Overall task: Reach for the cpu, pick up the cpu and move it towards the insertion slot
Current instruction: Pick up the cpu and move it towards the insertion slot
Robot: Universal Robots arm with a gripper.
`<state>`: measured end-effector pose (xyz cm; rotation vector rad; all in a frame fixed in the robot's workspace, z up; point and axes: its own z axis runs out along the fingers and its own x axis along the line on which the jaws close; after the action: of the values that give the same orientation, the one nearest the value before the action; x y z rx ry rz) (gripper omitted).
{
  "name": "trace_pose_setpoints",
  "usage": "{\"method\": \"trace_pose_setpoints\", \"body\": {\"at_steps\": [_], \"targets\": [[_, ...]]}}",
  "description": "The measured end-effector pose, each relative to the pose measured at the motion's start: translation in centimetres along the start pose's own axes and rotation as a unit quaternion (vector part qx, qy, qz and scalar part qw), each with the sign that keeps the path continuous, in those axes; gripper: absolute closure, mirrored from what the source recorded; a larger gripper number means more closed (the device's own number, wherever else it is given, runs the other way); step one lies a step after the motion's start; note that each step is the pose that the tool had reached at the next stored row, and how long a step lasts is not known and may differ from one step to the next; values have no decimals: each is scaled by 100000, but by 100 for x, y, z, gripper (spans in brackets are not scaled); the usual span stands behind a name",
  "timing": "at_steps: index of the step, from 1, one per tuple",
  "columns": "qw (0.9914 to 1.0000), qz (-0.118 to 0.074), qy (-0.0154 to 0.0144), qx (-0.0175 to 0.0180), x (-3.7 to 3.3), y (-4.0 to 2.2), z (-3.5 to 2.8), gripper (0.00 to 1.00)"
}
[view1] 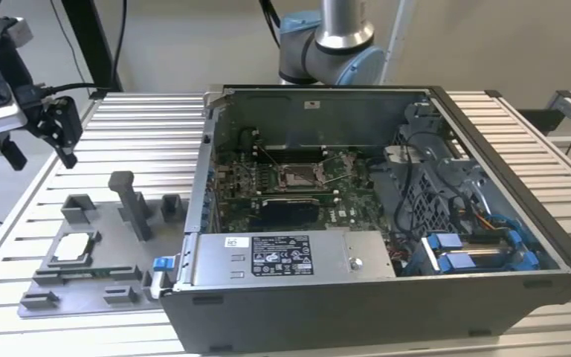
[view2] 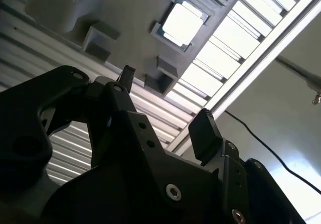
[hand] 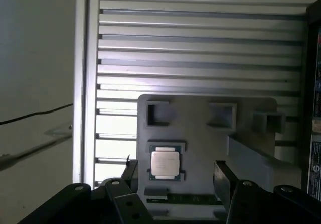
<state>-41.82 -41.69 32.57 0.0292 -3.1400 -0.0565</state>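
- pincer (view1: 41, 158) spread wide, empty, hanging above the table (view1: 152, 141) at the exterior view's left
- cpu (view1: 74, 248) lies flat in a recess of the grey fixture plate (view1: 107, 262), below the pincer, untouched
- insertion slot (view1: 296, 176) sits on the motherboard inside the open computer case (view1: 365, 312), well apart from the cpu

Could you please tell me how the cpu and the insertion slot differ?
The cpu lies on the grey fixture outside the computer case; the insertion slot sits inside it, on the green board. The cpu is a plain silvery plate; the insertion slot is a metal frame. Both are square.
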Motion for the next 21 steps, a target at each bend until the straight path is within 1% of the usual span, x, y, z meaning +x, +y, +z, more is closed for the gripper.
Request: {"method": "trace_pose_setpoints", "body": {"at_steps": [11,17,21], "targets": [[100000,1,3,69,34,-10,191,0],[100000,5,-1,67,40,-22,297,0],[100000,4,10,77,44,-48,351,0]]}}
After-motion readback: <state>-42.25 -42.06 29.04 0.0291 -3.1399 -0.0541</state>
